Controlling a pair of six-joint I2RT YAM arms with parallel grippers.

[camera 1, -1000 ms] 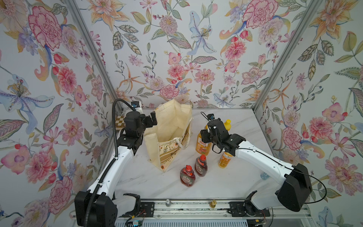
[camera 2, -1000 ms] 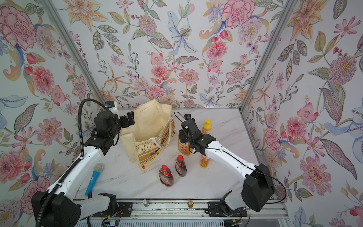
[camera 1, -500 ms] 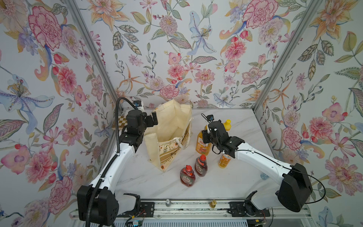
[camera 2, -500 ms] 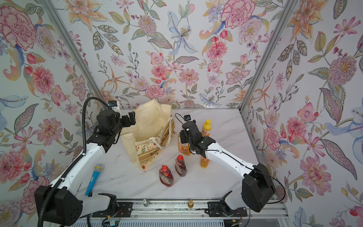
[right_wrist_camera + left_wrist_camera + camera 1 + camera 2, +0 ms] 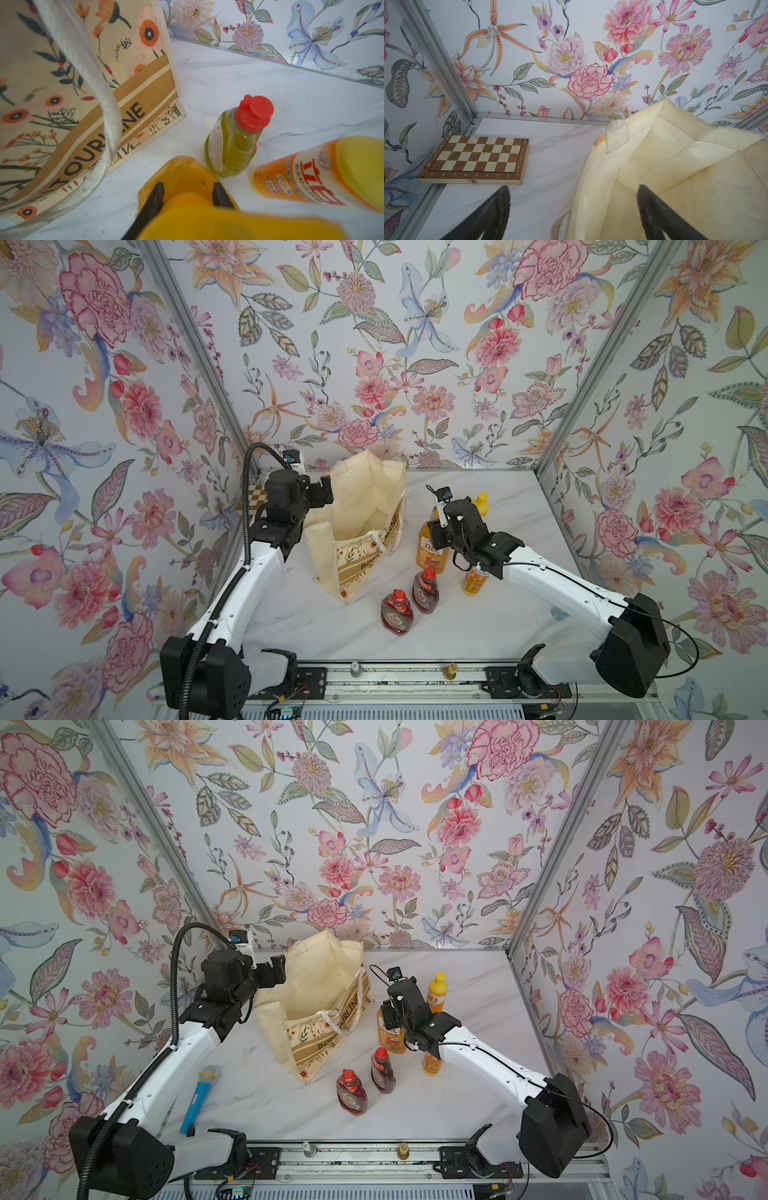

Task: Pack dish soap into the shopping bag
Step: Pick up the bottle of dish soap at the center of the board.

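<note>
The right fingers (image 5: 154,197) have just clamped the tall orange pump bottle (image 5: 185,172), which stands on the surface (image 5: 519,497) beside the shopping bag (image 5: 361,510). The left fingers (image 5: 494,209) gape at the bag's rim. A lift likely follows.

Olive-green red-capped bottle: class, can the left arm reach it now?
Probably not: the cream canvas tote stands between the left gripper and the olive-green bottle, and the right gripper crowds it.

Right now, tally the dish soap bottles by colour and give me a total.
Tall orange plastic pump bottle: 1
Orange plastic bottles with yellow caps: 2
Dark-red plastic bottles with red caps: 2
Olive-green plastic bottle with red cap: 1
Total: 6
</note>
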